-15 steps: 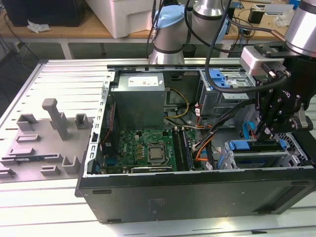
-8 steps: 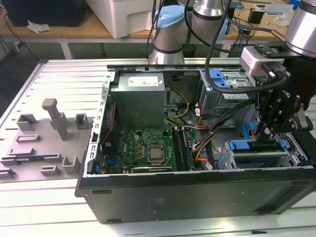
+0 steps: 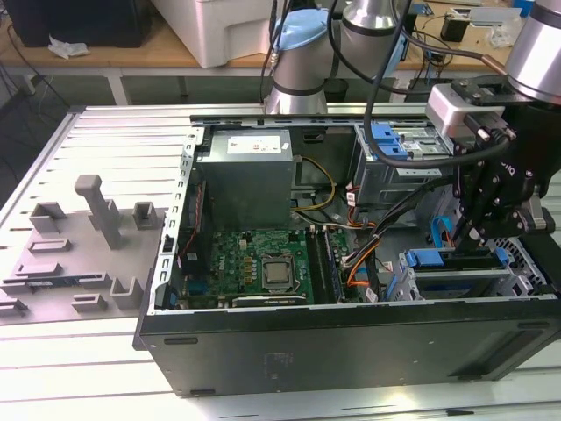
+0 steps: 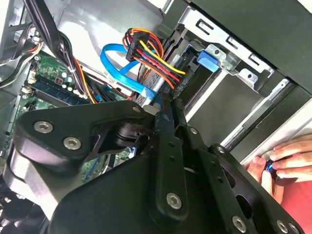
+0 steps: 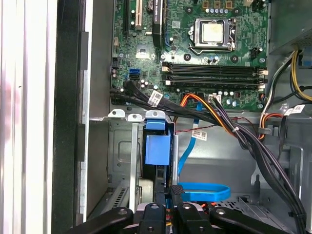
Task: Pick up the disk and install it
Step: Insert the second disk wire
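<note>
The disk point(image 5: 158, 146) is sitting edge-on in the drive cage point(image 3: 456, 276) of the open computer case point(image 3: 351, 351), the gripper point(image 5: 165, 195) being nearly closed and empty just above it.

Black gripper linkage point(image 4: 161, 161) blocks most of the green motherboard point(image 4: 53, 83); a person's hand point(image 4: 287, 161) is cropped at the edge.

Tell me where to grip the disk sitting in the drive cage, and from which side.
Grip the disk by its exposed blue-railed edge, pinching across its thin width. It stands edge-on in the drive cage, whose walls cover its flat faces, so probably come straight in through the open side of the case.
</note>
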